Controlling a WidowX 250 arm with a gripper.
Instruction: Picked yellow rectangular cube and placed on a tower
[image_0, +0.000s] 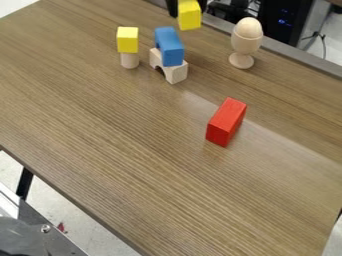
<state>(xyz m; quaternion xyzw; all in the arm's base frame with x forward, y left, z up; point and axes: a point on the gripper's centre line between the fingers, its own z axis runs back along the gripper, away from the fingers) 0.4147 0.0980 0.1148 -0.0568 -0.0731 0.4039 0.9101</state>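
Wood-grained tabletop (133, 150) spans the frame, pale floor (50, 200) at lower left, black computer case (287, 20) at upper right. At top centre, the gripper (188, 8) is closed on the yellow block (190, 19), parted only by its width.

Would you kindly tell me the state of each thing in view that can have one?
Hand, closed on a block
Held yellow block, gripped, not stacked
Blue block, lying across the arch
Arch block, opening downward, loaded
Other yellow block, stacked on the cylinder
Cylinder, upright
Red block, lying lengthwise
Egg, seated in the cup
Cup, upright, filled by the egg
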